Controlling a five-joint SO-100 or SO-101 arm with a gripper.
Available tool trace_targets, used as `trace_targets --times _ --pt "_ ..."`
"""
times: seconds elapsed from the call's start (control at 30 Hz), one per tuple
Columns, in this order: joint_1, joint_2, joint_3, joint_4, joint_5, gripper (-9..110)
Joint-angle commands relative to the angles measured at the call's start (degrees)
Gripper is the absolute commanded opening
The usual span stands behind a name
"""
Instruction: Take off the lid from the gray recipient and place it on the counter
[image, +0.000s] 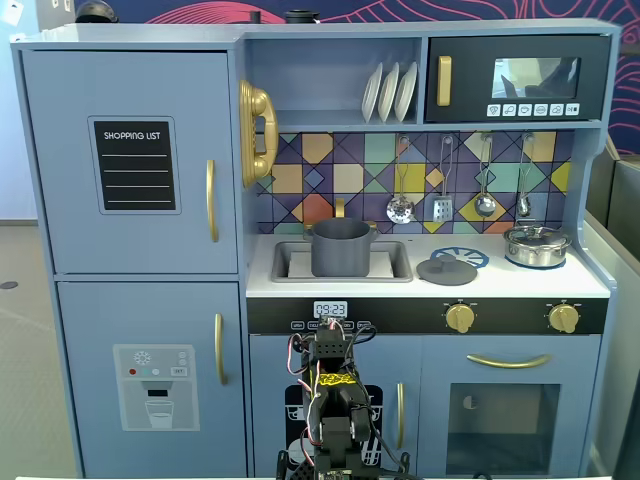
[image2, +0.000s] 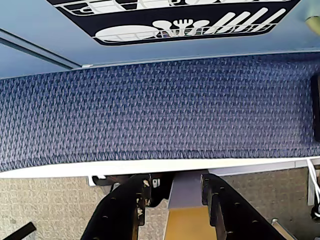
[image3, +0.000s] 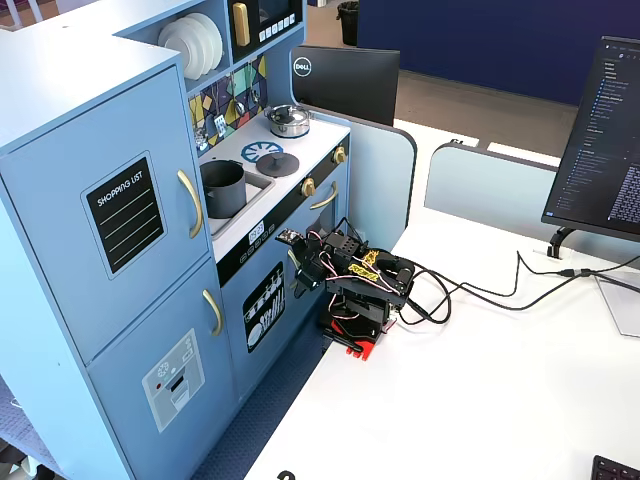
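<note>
**Q:** Nearest the wrist camera — what shows?

**A:** Gripper (image2: 172, 192), at the bottom edge of the wrist view. Two black fingers (image2: 122, 207) with a clear gap between them; nothing sits in the gap. Jaws noted as apart and empty. Beyond them: edge of the white table (image2: 75, 167), blue carpet (image2: 160, 110), and the lower front of the toy kitchen (image2: 45, 30).

**Q:** Where is the arm?

**A:** Arm (image3: 350, 280) is folded low on the table, in front of the kitchen's lower doors, well below the counter (image: 590, 285). It touches nothing on the kitchen.

**Q:** And the pot and lid?

**A:** Gray pot (image: 341, 247) stands in the sink (image: 290, 264), top open. Gray lid (image: 447, 269) lies flat on the counter just to the right of the sink in a fixed view, overlapping the edge of the blue burner ring (image: 470, 256). A steel pot (image: 536, 245) sits farther right, apart from the lid.

**Q:** Task status?

**A:** Judged complete as far as the frames show: lid is off the pot and resting on the counter, gripper free. Nothing appears left but the arm's parked pose.
</note>
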Motion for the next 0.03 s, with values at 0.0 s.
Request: trace_targets --times 0.0 --pt "0.7 -0.3 0.0 10.5 -0.3 4"
